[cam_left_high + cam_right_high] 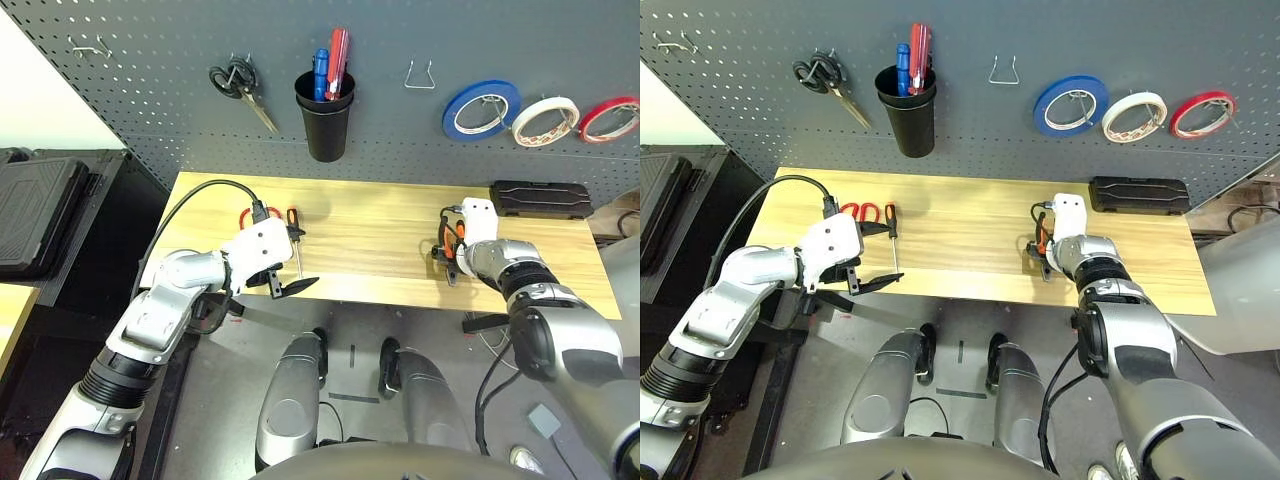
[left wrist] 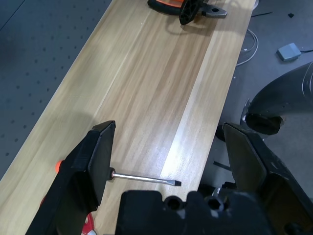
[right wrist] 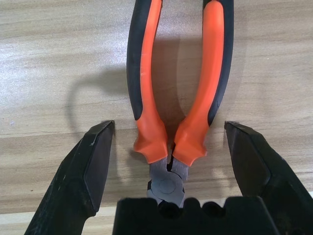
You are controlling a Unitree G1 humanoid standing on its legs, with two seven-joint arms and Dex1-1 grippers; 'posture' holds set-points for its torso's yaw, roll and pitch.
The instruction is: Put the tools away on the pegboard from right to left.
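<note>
Pliers (image 3: 173, 105) handles toward pegboard (image 1: 400, 130)

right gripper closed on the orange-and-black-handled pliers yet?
No: the right gripper stands open, its black fingers apart on either side of the orange-and-black-handled pliers lying on the wooden table.

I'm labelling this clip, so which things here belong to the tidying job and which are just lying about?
Job:
- orange-and-black-handled pliers
- slim black-and-orange-handled screwdriver
- red-handled scissors
- whitish tape roll
- dark grey pegboard

Lying about:
- blue tape roll
- red tape roll
- black-handled scissors
- black case
</note>
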